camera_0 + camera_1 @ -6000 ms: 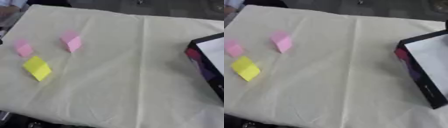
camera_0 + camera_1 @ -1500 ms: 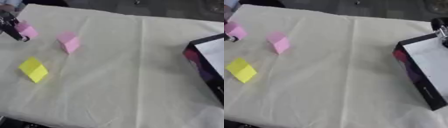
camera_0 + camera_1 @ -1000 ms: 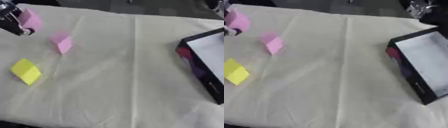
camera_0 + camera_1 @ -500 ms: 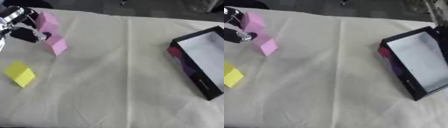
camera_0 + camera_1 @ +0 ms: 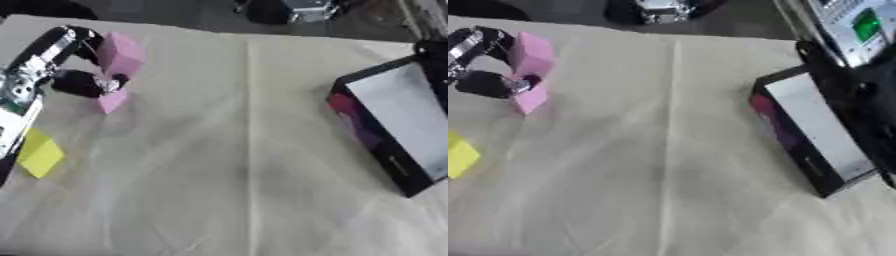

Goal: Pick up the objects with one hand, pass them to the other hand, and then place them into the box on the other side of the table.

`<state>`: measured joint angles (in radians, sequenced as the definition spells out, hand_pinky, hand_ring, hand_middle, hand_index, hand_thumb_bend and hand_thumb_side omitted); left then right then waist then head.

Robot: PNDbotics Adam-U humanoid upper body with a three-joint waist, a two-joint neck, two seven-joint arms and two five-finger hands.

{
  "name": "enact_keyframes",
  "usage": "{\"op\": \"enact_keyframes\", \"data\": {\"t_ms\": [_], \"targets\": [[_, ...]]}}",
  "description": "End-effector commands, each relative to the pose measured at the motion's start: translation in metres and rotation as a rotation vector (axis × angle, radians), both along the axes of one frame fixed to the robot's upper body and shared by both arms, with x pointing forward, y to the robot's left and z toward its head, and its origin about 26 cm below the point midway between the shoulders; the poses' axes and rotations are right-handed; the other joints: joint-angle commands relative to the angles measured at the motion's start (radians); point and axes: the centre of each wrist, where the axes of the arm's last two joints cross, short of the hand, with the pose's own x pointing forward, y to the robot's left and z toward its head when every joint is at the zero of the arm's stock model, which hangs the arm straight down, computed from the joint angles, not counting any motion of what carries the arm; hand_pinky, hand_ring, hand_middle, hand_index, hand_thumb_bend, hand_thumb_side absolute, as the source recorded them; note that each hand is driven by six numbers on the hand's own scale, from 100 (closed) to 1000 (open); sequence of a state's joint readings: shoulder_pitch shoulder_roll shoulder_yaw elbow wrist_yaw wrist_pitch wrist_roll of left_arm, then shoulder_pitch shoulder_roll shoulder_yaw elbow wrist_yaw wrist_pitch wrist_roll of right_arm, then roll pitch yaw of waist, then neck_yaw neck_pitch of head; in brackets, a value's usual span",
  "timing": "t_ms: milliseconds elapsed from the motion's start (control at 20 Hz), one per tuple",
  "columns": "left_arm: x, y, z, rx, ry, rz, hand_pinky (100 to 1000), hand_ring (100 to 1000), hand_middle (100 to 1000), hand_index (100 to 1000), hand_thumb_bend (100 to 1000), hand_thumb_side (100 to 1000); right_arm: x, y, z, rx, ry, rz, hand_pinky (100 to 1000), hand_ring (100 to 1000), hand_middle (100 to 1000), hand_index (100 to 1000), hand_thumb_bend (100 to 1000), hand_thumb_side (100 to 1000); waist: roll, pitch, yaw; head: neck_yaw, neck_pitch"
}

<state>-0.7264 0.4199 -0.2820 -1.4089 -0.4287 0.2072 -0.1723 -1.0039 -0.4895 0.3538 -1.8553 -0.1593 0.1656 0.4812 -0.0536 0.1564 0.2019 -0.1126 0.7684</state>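
My left hand comes in from the left edge and is shut on a pink block, pinched between fingers and thumb and held above the cloth. A second pink block lies on the cloth just under that hand. Nearer the left edge sits a yellow block. The black box with a pale inside rests at the right side of the table. My right hand shows beyond the table's far edge.
A pale cloth with creases covers the table. Dark floor lies beyond the far edge. A silver arm part with a green patch fills the upper right corner.
My left hand has lifted one pink block off the cloth and carried it rightward, over the other pink block. My right arm has come in over the box. The camera has tilted.
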Motion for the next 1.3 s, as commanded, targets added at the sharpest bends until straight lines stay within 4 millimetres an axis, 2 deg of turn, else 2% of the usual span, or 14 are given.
{"op": "enact_keyframes", "data": {"t_ms": [50, 350, 700, 1300], "targets": [[-0.004, -0.013, 0.004, -0.005, -0.075, -0.02, 775, 568, 519, 370, 176, 110, -0.004, 0.017, 0.004, -0.041, -0.035, 0.045, 821, 750, 898, 893, 592, 257, -0.012, -0.034, -0.001, -0.01, 0.002], [-0.009, -0.028, -0.006, -0.029, -0.102, -0.035, 772, 562, 511, 366, 178, 108, -0.009, 0.042, -0.001, -0.116, -0.056, 0.109, 823, 758, 901, 901, 593, 281, -0.014, -0.034, -0.001, -0.018, 0.002], [-0.016, -0.041, -0.01, -0.049, -0.129, -0.071, 770, 557, 504, 363, 175, 104, -0.011, 0.059, -0.008, -0.18, -0.068, 0.143, 820, 753, 893, 897, 566, 265, -0.015, -0.032, 0.002, -0.027, 0.002], [-0.033, -0.042, -0.008, -0.071, -0.151, -0.089, 769, 555, 496, 360, 179, 100, 0.004, 0.065, -0.026, -0.194, -0.07, 0.049, 817, 746, 878, 885, 503, 201, -0.012, -0.028, 0.007, -0.035, 0.002]]}}
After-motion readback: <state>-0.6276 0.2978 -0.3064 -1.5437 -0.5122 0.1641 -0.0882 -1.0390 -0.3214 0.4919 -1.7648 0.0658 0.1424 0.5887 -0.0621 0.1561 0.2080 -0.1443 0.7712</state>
